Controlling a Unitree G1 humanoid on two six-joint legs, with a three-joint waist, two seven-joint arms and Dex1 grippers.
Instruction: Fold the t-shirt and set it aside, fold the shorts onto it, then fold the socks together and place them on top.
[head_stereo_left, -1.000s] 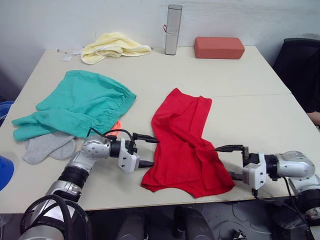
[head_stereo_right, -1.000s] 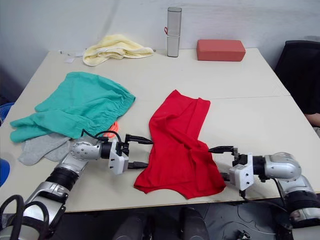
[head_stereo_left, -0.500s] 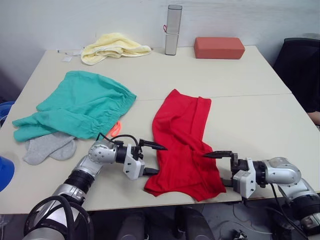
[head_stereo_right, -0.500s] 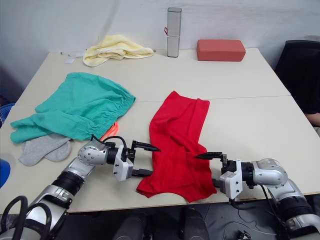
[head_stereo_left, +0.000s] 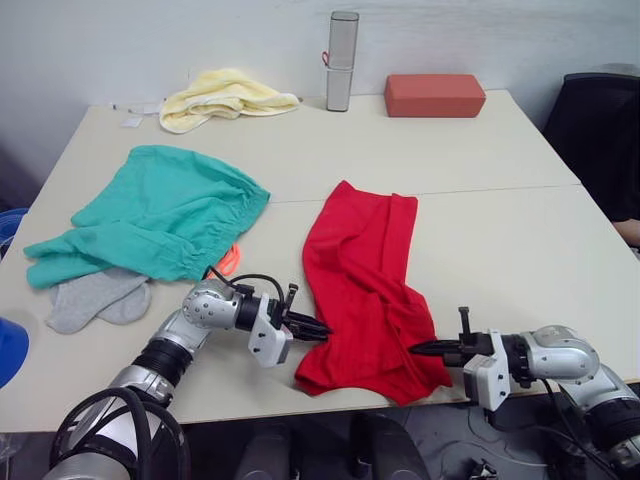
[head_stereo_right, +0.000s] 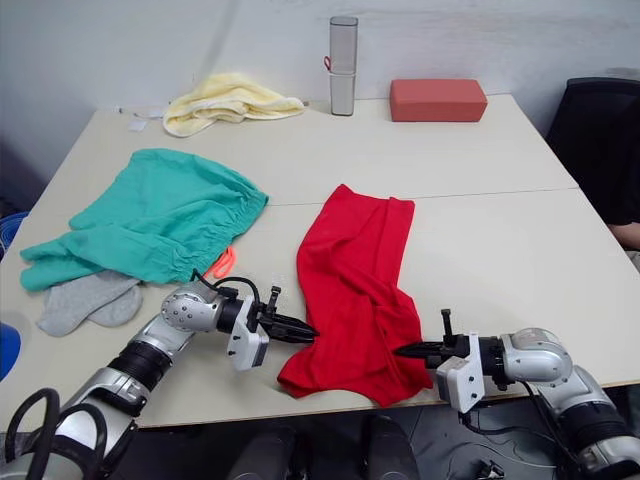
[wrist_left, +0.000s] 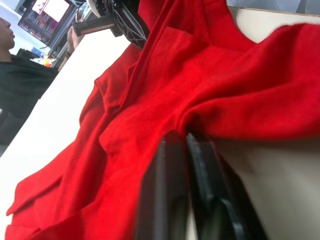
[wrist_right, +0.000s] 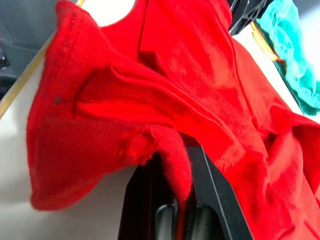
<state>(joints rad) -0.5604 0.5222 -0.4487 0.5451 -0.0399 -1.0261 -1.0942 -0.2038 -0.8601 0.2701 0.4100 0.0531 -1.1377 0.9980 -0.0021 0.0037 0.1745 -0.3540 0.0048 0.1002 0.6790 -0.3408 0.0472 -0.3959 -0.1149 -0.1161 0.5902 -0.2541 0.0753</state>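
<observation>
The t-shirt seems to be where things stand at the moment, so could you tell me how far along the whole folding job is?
Nothing is finished yet. The t-shirt lies crumpled lengthwise on the table, unfolded. In hand: the left hand and right hand are each shut on one of its sides. Left to do: fold it and set it aside, then the shorts, lying crumpled, and the socks beside them, both untouched.

Premises appear to be a lab or office workroom. Evidence: a plain pale table (head_stereo_left: 480, 150) set against a bare white wall (head_stereo_left: 150, 40), a black office chair (head_stereo_left: 600, 130) alongside, and a lit computer monitor (wrist_left: 47, 14) behind a seated person (wrist_left: 20, 85).
</observation>
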